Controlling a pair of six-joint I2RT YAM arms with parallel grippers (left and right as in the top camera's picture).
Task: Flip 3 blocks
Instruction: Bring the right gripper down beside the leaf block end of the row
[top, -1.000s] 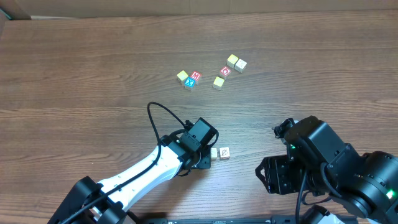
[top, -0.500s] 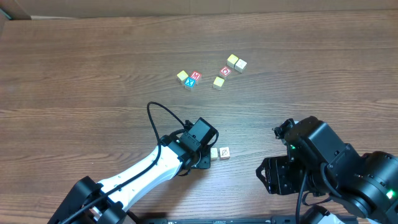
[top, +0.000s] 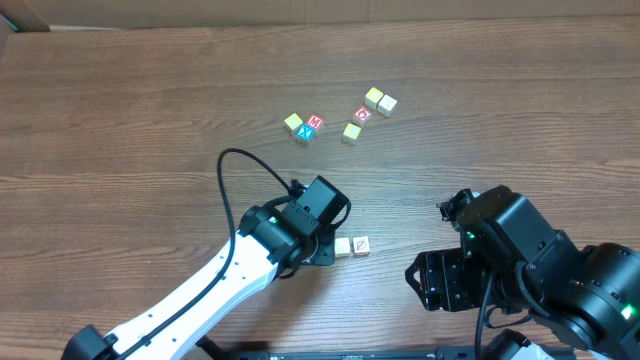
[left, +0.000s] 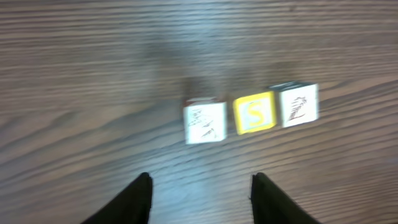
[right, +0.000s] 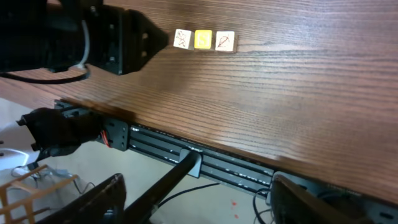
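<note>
Left end effector (left: 202, 193): my two dark fingers stand apart, nothing between them, low over the wood-grain surface (left: 74, 74). Just beyond the fingertips, clear of both, the three blocks (left: 254, 113) lie in a short row on the surface. The red-edged block (left: 205, 122) is nearest the gap between my fingers, its pale top face showing a dark line drawing. A narrow gap separates it from the yellow block (left: 254, 113), which shows a pale letter S face up. The third block (left: 300, 104), pale with a dark scribble, sits against the yellow one on its far side; the view is slightly blurred, so the drawings cannot be read. Right end effector (right: 199, 193): fingers spread wide, gripping nothing, hanging off the near edge of the surface and well apart from the row. Overhead, farther across the surface, a loose cluster stands well apart from the row: the red M cube (top: 315, 121) touching the blue X cube (top: 306, 132), the red O cube (top: 362, 114), and several yellowish cubes around them
</note>
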